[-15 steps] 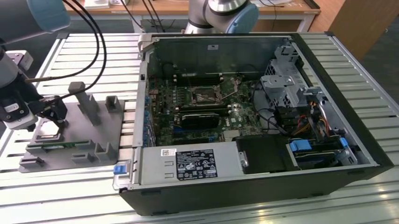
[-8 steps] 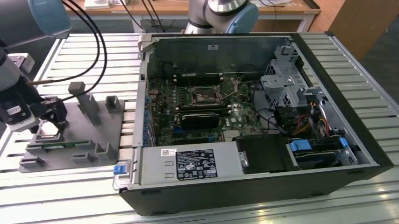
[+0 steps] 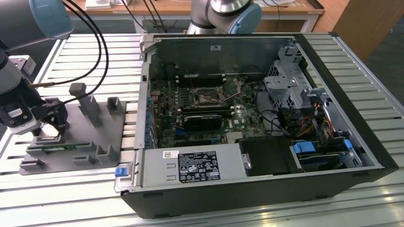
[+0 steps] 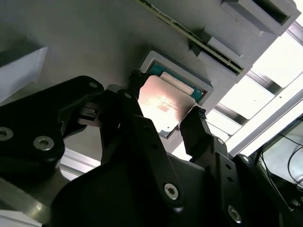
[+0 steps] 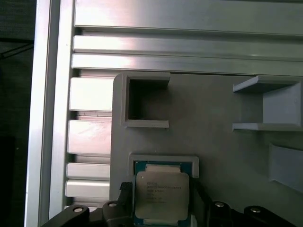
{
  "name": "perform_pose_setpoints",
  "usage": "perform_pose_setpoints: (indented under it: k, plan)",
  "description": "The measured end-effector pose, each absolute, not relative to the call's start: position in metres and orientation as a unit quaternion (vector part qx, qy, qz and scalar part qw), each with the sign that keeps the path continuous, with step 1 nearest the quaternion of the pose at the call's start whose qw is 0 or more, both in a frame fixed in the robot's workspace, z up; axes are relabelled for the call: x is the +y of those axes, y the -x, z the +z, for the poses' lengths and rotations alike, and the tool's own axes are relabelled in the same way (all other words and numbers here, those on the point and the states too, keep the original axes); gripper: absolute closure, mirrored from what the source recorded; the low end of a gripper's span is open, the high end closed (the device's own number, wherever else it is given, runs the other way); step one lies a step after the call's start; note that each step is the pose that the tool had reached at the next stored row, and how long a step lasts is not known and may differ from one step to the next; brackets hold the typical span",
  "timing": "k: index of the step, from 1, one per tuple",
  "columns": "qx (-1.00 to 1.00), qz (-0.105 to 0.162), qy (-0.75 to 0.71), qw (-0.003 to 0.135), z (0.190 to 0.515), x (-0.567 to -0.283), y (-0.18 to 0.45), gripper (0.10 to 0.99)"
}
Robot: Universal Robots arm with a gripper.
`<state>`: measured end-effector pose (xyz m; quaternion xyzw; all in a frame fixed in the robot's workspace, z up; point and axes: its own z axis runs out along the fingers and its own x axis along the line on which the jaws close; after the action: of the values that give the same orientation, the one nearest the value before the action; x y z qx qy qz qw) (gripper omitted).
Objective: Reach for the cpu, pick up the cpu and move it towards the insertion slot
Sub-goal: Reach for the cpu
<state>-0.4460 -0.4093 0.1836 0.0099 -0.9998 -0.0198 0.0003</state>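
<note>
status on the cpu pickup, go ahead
hand low over the cpu on the grey fixture plate. cpu flat in its pocket, not lifted. computer case wall stands between it and the insertion slot.

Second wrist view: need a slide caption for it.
Gripper at the cpu, seated in a pocket of the grey fixture.

The cpu (image 5: pixel 162 196) is sitting in the fixture plate's (image 3: pixel 79 136) recess beneath the gripper (image 3: pixel 47 131), on the exterior view's left of the computer case (image 3: pixel 353 94) holding the insertion slot (image 3: pixel 206 98).
</note>
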Motion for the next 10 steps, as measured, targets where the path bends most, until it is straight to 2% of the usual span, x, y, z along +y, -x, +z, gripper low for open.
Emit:
perform_pose_setpoints:
  k: [1, 2, 10]
  plan:
    - [-1.000, -0.020, -0.010, 0.000, 0.1836, -0.4093, 0.4460, 0.447]
    - [-1.000, -0.020, -0.010, 0.000, 0.1835, -0.4093, 0.4460, 0.518]
    - [-1.000, -0.020, -0.010, 0.000, 0.1845, -0.4093, 0.4460, 0.545]
